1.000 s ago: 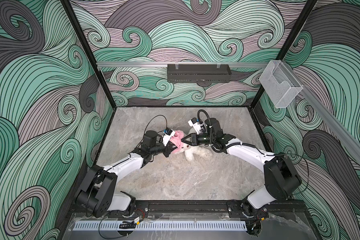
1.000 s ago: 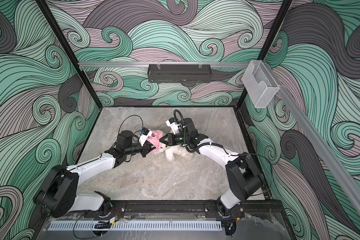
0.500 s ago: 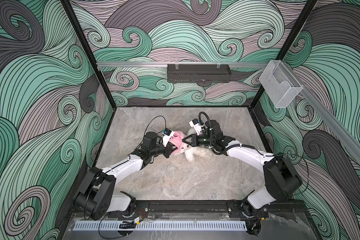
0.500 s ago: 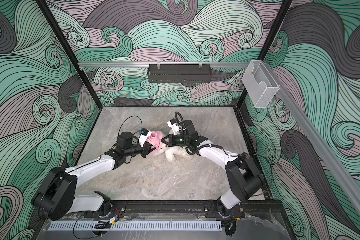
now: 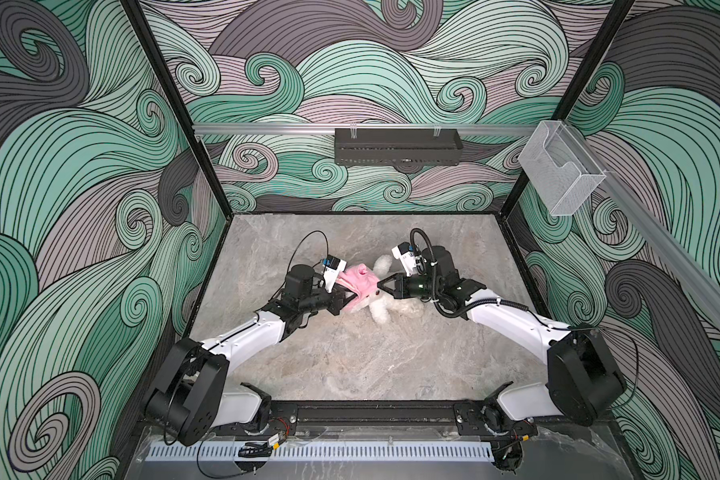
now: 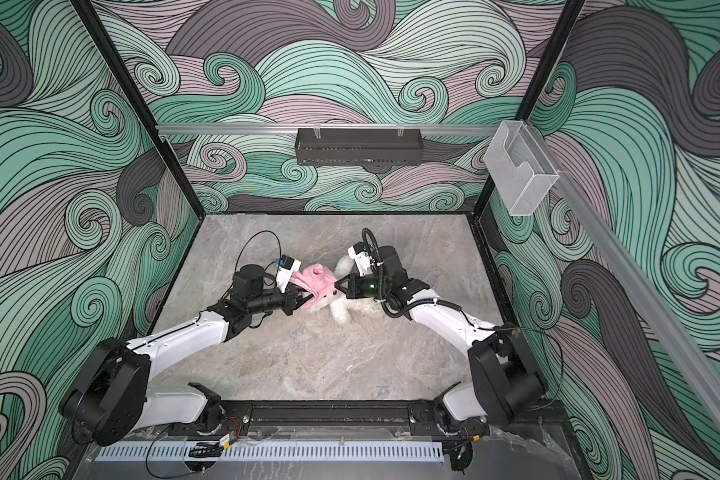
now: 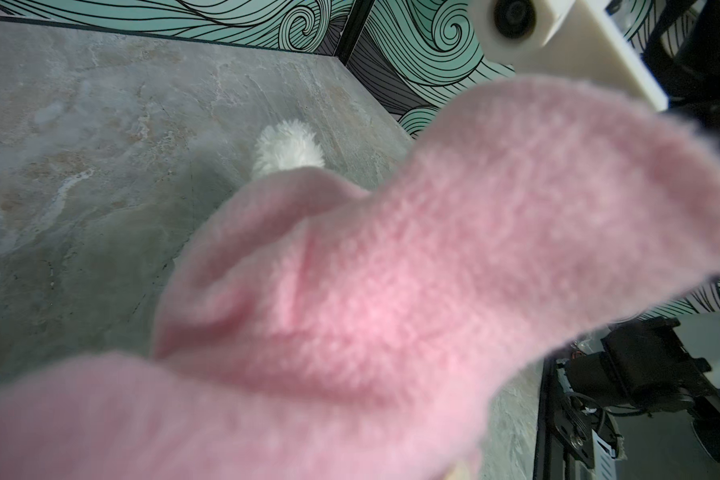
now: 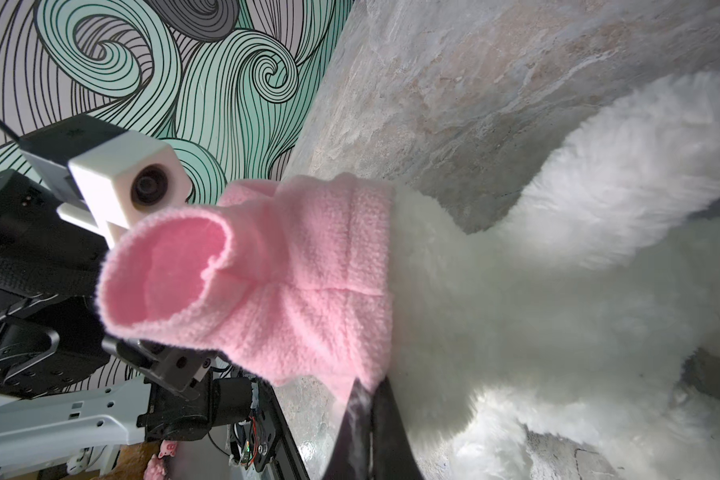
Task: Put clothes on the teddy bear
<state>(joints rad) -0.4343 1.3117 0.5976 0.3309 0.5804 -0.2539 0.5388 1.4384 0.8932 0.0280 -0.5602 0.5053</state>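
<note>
We see the fluffy white teddy bear [image 5: 396, 306] lying on the bench [image 5: 350, 361], pink shirt [image 5: 360, 282] bunched over one end, left gripper [image 5: 351, 296] and right gripper [image 5: 379, 286] both pinching the shirt.

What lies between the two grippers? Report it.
The pink shirt, partly over the teddy bear, fills the gap between the left gripper and the right gripper, each shut on its edge. Both top views show this.
</note>
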